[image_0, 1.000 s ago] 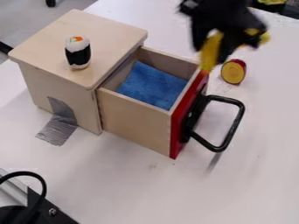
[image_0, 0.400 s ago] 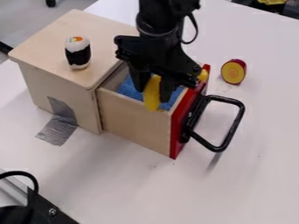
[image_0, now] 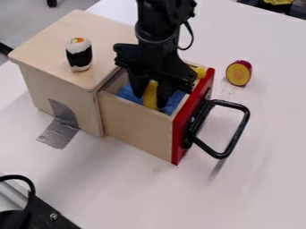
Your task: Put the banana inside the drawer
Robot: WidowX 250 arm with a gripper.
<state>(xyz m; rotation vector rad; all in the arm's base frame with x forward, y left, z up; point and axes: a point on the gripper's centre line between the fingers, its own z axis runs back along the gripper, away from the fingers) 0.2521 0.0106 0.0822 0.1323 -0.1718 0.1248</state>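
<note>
One black gripper (image_0: 150, 101) hangs over the opened drawer (image_0: 128, 123), its two fingers closed on the banana (image_0: 150, 92). Between those fingers the banana points downward, its lower end inside the drawer, below the top edges of the walls; I cannot tell if it touches the blue cloth (image_0: 127, 92) under the gripper. That cloth shows on both sides of the fingers. Just right of the gripper, near the drawer's red front (image_0: 180, 134), a yellow piece (image_0: 200, 73) shows (perhaps the banana's other end, though I cannot tell).

Below and right of the gripper, the black handle (image_0: 237, 134) juts out from the red front. To the gripper's left stands the wooden box (image_0: 65, 27), with a toy sushi roll (image_0: 79, 58) upright on its top. Grey tape (image_0: 58, 133), lower left of the gripper, runs from the box's side down onto the white table (image_0: 263, 192). Well to the gripper's right, beyond the red front, a round toy (image_0: 239, 73) with a yellow face and dark red rind sits on the table, apart from the drawer.
</note>
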